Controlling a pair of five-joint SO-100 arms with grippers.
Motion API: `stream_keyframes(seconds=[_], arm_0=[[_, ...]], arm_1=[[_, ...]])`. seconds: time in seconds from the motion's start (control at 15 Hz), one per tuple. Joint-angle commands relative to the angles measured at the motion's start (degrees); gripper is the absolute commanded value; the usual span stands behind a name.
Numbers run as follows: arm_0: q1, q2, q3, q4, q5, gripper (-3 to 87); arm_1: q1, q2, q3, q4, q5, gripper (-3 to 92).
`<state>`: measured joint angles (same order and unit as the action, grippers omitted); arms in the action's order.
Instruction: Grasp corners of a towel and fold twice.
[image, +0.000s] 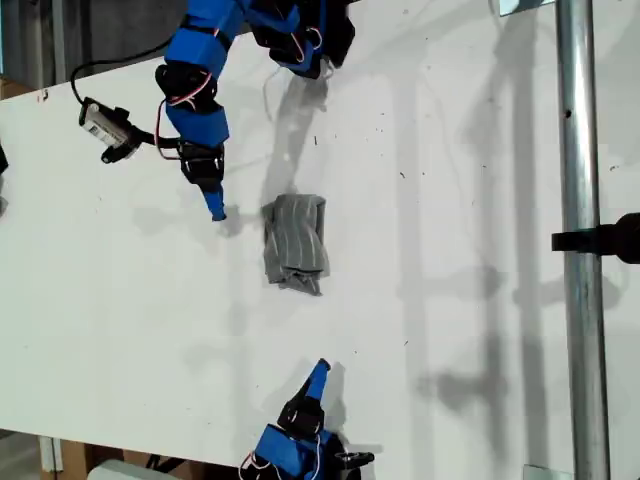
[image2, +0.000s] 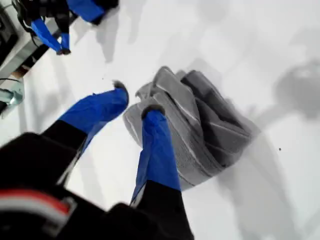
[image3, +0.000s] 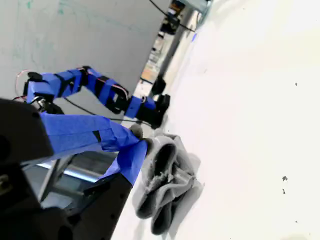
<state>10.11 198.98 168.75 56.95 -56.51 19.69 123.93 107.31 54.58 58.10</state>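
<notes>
Exterior view: the towel (image: 295, 243) is lying folded into a small, rough rectangle near the middle of the white desk (image: 120, 300), not spread flat. My first tool (image: 217, 212) is hovering just beside the towel on the exterior view's left, with its jaws spread and nothing between them. My second tool (image: 321, 366) is pointing at the towel from the near edge, well apart from it. Its jaws are looking pressed together and empty.

Judgement: the towel is already folded and the folding is about done.

- No corner is showing cleanly. Only a frayed edge (image3: 162, 177) is peeking out of the folds.
- I am advising a pinch on a single outer layer at that edge, not on the whole towel.
- Then draw it outward, low over the desk, to neaten the folded cloth.
</notes>
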Motion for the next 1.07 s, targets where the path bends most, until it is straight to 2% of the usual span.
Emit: stream_keyframes(seconds=[0.0,0.13,0.33,0.47,0.53,0.6,0.67,0.8,0.93,1.0], arm_0=[[-1.85,0.44,0.79,-1.41,-1.76,-2.6],[-3.34,0.44,2.90,-1.23,-2.46,-2.6],[-7.47,0.44,9.84,-0.35,-6.77,-2.6],[-9.58,0.44,10.02,6.50,-7.21,-2.6],[-10.63,0.44,10.11,7.65,-7.03,-2.6],[-11.51,0.44,10.11,9.84,-8.53,-2.6],[-12.66,0.44,10.11,15.56,-12.30,-2.6],[-12.30,0.26,10.02,16.87,-7.03,-2.6],[-12.30,0.26,10.02,16.79,2.64,-2.6],[-12.57,0.26,10.02,16.79,2.37,-2.6]], arm_1=[[1.14,26.98,26.02,0.97,5.19,-0.1],[0.35,50.63,41.57,10.81,9.84,-0.2],[0.62,64.60,50.27,23.29,12.66,-0.2],[0.97,64.42,56.51,23.64,14.41,-0.2],[0.70,63.46,58.62,26.19,20.92,-0.2],[0.97,64.60,58.62,30.50,24.08,3.5],[-1.32,64.60,58.54,31.03,27.95,13.3],[-4.83,64.60,58.54,31.03,27.86,13.6],[-7.12,64.60,58.54,31.03,27.86,13.6],[-7.82,64.60,58.54,31.03,27.86,13.6]])
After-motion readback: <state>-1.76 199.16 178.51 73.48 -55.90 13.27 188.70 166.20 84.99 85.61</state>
